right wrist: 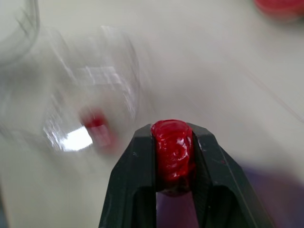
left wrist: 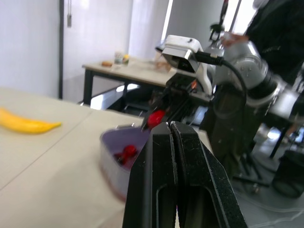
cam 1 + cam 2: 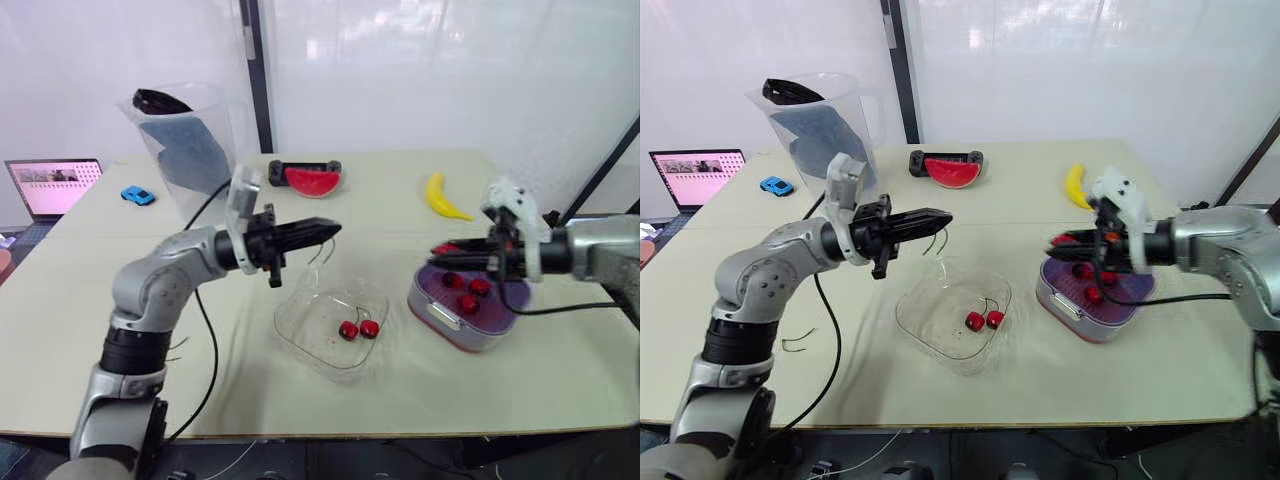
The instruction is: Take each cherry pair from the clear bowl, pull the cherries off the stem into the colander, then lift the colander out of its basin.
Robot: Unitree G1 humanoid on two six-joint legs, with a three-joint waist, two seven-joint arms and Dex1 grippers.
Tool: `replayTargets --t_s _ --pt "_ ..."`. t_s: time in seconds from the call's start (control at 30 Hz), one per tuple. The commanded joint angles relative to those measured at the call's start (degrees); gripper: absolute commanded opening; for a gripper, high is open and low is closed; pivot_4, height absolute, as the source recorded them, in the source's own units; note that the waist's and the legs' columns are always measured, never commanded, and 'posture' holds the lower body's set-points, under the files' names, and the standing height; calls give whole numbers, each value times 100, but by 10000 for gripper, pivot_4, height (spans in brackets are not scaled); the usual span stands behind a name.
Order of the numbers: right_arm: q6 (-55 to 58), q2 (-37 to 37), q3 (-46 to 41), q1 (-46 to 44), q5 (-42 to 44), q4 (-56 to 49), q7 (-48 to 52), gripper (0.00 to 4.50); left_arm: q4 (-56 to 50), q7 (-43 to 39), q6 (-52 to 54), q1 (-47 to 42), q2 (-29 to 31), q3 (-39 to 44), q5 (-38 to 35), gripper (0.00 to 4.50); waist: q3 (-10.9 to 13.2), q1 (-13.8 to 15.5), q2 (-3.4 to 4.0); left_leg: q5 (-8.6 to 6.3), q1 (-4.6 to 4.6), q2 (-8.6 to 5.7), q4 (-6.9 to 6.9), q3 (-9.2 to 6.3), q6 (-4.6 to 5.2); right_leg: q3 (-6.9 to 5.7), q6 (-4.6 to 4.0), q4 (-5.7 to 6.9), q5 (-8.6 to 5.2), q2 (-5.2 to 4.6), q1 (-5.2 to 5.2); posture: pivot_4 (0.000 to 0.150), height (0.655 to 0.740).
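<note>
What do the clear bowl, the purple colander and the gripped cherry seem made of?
Clear bowl: probably thin glossy plastic; the table shows through it. Purple colander: likely plastic, tinted, smooth sheen. Cherry in the right tool: glossy red, moulded-looking swirl, possibly rubber or plastic.

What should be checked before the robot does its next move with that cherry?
1. Cherry clamped in right tool: ok.
2. Right tool over the colander: ok, though near its edge.
3. Left tool shut on the stem: ok.
4. Stem bare of cherries: ok.
5. Clear bowl emptied: not ok, one cherry pair inside.
6. Tools well apart: ok.
</note>
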Motion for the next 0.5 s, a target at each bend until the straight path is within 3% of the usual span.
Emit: replayTargets --t_s 0.03,0.27,0.5 --pt "-712 -252 277 -61 -705 480 536 4438 -85 -121 -202 49 266 230 105 0 -1 -8 1 0 3 1 -3 1 0 6 0 0 0 -1 0 1500 7400" --pt "-1277 273 904 -313 -1513 1105 916 4438 -344 -84 -244 409 407 244 145 0 0 9 1 1 3 4 -2 -3 -2 6 0 0 0 -2 0 1500 7400" --pt "-1418 720 990 -511 -1851 1478 1063 36378 -524 -25 -215 639 545 339 136 0 0 28 1 3 0 3 0 -5 -5 5 0 -3 0 -5 1 1500 7400"
